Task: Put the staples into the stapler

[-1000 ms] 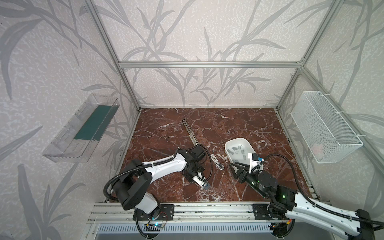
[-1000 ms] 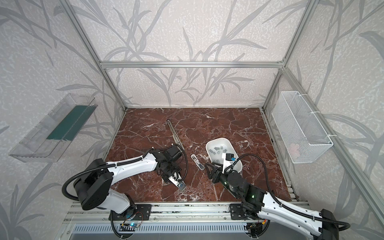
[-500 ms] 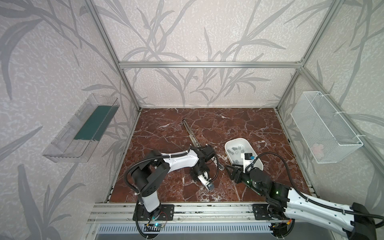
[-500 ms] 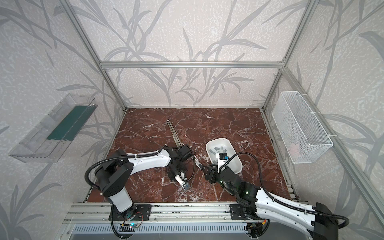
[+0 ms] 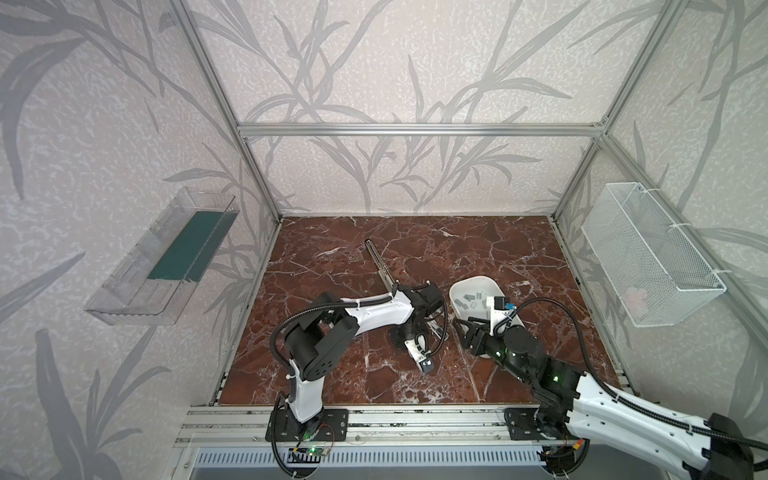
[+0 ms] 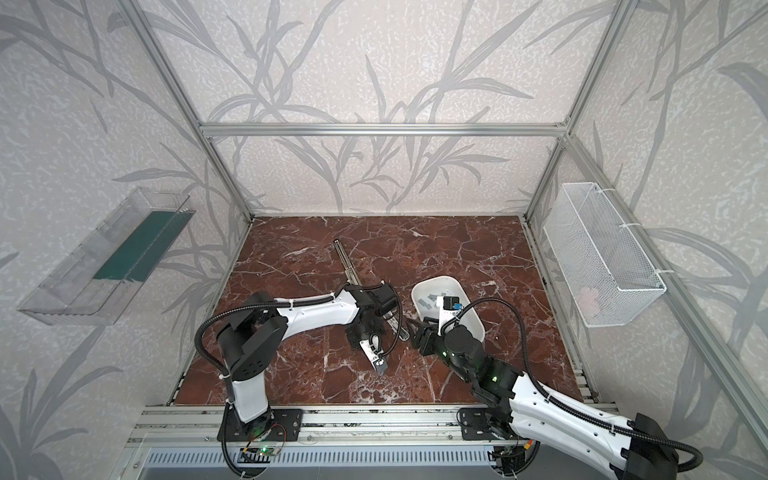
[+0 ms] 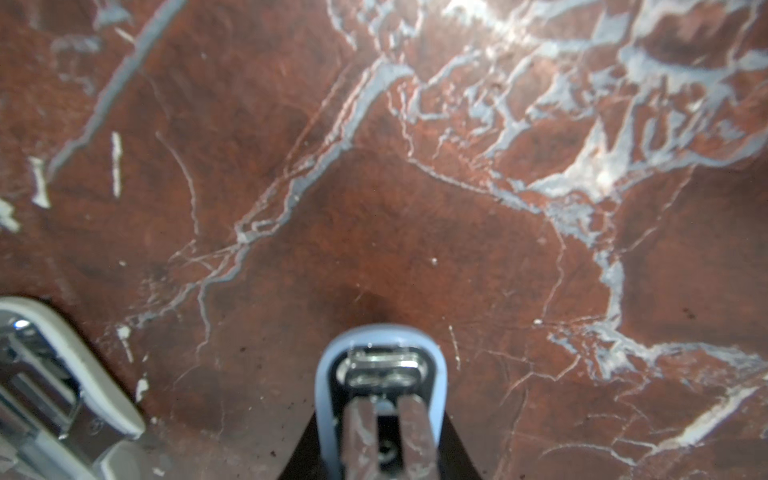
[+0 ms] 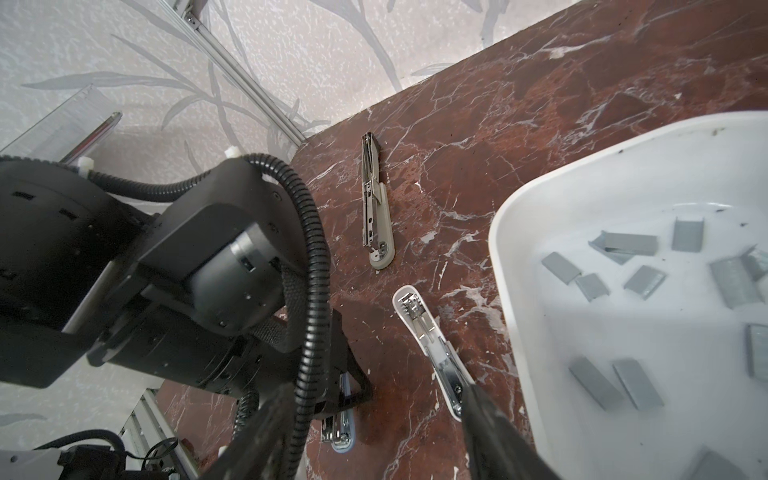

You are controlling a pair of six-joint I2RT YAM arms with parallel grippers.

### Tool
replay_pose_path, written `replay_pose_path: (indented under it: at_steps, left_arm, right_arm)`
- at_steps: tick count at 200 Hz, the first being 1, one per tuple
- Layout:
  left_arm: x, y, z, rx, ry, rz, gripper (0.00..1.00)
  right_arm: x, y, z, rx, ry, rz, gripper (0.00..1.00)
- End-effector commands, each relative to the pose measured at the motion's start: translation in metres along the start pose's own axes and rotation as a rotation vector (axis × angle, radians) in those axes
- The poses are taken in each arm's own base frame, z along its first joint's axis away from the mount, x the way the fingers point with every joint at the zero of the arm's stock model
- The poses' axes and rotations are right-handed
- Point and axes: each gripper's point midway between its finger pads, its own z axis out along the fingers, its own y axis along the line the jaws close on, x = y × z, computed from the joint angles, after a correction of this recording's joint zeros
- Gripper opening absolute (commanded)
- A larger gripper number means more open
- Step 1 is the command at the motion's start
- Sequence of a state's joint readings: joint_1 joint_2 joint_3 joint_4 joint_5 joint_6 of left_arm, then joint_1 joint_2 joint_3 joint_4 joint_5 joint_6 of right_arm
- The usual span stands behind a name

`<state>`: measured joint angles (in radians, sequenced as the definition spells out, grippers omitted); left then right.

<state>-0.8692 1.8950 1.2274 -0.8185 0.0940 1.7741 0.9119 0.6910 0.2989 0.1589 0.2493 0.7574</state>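
My left gripper (image 5: 414, 340) (image 6: 368, 340) (image 7: 380, 451) is shut on a blue-rimmed stapler (image 5: 424, 362) (image 6: 378, 362) (image 7: 381, 365) that lies low over the marble floor. A white stapler (image 5: 436, 328) (image 6: 399, 328) (image 8: 419, 320) (image 7: 83, 365) lies open just beside it. My right gripper (image 5: 466, 332) (image 6: 419, 332) (image 8: 370, 415) stands open high above the table, by the white tray's left edge. Several grey staples (image 5: 469, 298) (image 6: 430, 300) (image 8: 631, 243) lie loose in the white tray (image 5: 478, 277) (image 6: 440, 277) (image 8: 503, 232) next to my right gripper.
A grey stapler (image 5: 380, 266) (image 6: 347, 266) (image 8: 376, 216) lies unfolded flat farther back. A clear shelf (image 5: 166, 266) hangs on the left wall and a wire basket (image 5: 648, 257) on the right wall. Aluminium rails (image 5: 415, 419) edge the floor in front.
My left arm has swung and carried the blue-rimmed stapler a little to the right. My right gripper has barely moved and its jaws have widened.
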Motion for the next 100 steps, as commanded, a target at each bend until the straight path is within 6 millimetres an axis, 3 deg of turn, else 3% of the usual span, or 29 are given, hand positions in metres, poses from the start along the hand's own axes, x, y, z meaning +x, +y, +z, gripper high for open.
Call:
replay_pose_path:
  at_steps: [1, 61, 100]
  left_arm:
    - [0.0081, -0.0263, 0.0288, 0.128, 0.024, 0.057, 0.26]
    - [0.012, -0.0221, 0.0328, 0.106, 0.049, 0.062, 0.37]
    - [0.0096, -0.0178, 0.0288, 0.08, 0.035, 0.059, 0.38]
  right_arm:
    - [-0.0042, 0.0008, -0.0011, -0.019, -0.004, 0.01, 0.64]
    - [-0.0048, -0.0032, -0.0056, -0.027, -0.001, 0.024, 0.64]
    - [-0.0057, -0.0025, -0.0076, -0.035, -0.005, 0.028, 0.64]
